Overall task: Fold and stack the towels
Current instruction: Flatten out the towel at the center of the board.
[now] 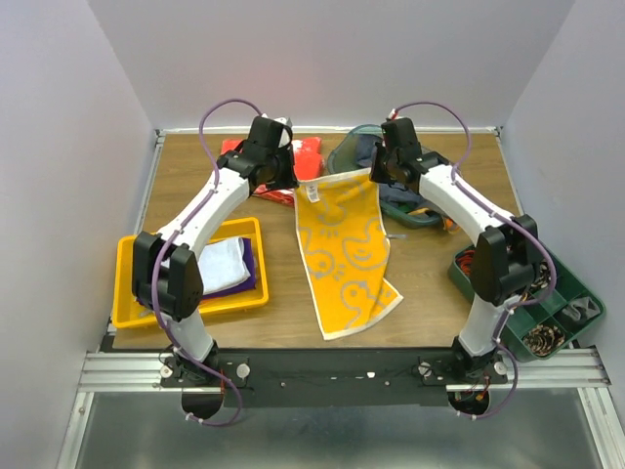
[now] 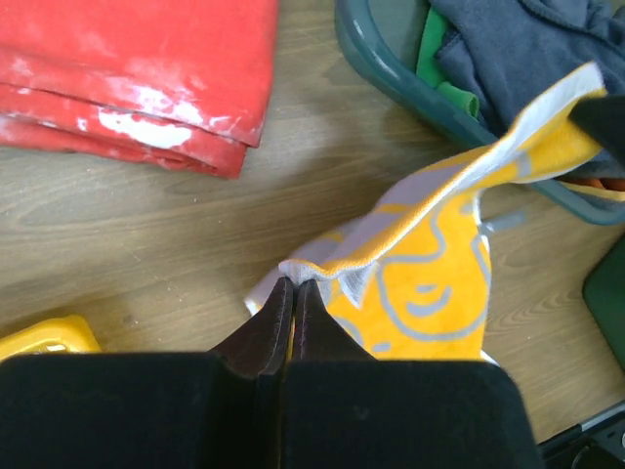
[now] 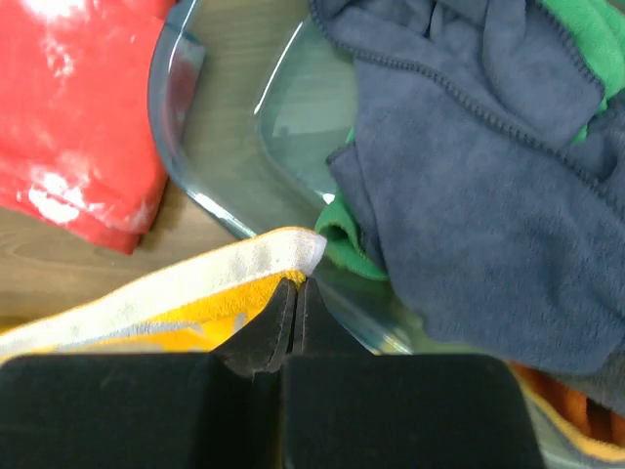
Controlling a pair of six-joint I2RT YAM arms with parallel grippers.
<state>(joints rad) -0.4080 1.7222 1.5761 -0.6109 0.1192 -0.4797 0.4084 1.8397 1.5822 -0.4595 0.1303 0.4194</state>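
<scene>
My left gripper point(image 2: 295, 283) and right gripper point(image 3: 296, 281) each pinch a far corner of the yellow towel point(image 1: 347, 249).
Its far edge hangs raised between my clamped fingers, and the rest lies on the table point(image 1: 195, 186). A white towel point(image 1: 220, 259) covers a purple towel point(image 1: 250, 266) in the tray point(image 1: 132, 293). A navy towel point(image 3: 469, 195) and a green towel point(image 3: 342, 239) sit in the bin point(image 3: 225, 147).

Your left hand point(image 2: 295, 293) was pinched shut on a white-hemmed corner of the yellow towel point(image 2: 430, 283), which rose toward the upper right above the desk point(image 2: 146, 234). A folded red cloth point(image 2: 146, 68) lay upper left. The teal bin point(image 2: 391, 73) upper right held a grey towel point(image 2: 527, 49) and a green towel point(image 2: 435, 54).
</scene>
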